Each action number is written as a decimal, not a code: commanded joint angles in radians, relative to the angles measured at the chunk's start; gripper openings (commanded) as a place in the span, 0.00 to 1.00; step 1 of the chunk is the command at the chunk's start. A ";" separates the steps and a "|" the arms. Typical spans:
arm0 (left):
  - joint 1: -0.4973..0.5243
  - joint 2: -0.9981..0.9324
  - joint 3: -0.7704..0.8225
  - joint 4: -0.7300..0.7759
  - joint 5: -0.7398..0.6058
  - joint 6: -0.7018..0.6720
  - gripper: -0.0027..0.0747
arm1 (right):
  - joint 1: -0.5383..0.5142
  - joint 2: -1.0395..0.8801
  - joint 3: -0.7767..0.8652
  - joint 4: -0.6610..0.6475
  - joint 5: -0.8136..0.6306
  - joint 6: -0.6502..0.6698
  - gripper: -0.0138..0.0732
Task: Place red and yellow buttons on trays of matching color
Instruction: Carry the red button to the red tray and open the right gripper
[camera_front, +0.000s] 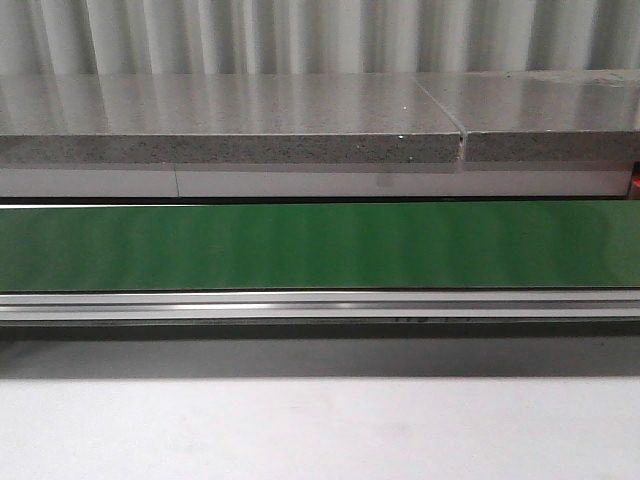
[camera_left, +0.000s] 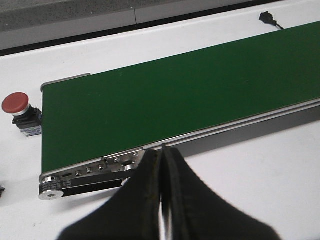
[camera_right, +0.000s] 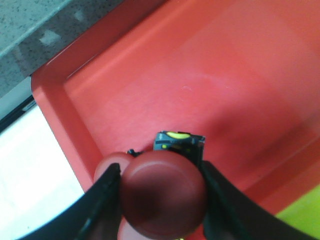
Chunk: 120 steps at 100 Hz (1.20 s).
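In the right wrist view my right gripper (camera_right: 160, 167) is shut on a red button (camera_right: 162, 192), its fingers pressing both sides of the round cap. The button's black base with a yellow-green mark (camera_right: 179, 142) points down at the red tray (camera_right: 200, 75) below it. Paler red round shapes (camera_right: 106, 164) show behind the cap; I cannot tell what they are. A corner of the yellow tray (camera_right: 302, 220) shows beside the red one. In the left wrist view my left gripper (camera_left: 161, 151) is shut and empty above the white table. A second red button (camera_left: 15, 102) stands upright beyond the belt's end.
A green conveyor belt (camera_front: 320, 245) runs across the front view, with a metal rail (camera_front: 320, 303) before it and a grey stone ledge (camera_front: 230, 120) behind. Its roller end (camera_left: 52, 184) lies near my left gripper. A black plug (camera_left: 267, 18) lies on the far table.
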 joint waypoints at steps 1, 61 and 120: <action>-0.009 0.006 -0.029 -0.016 -0.064 -0.001 0.01 | -0.008 -0.014 -0.056 0.036 -0.062 -0.002 0.29; -0.009 0.006 -0.029 -0.016 -0.064 -0.001 0.01 | -0.009 0.132 -0.099 0.054 -0.067 -0.002 0.29; -0.009 0.006 -0.029 -0.016 -0.064 -0.001 0.01 | -0.009 0.095 -0.099 0.054 -0.072 -0.002 0.65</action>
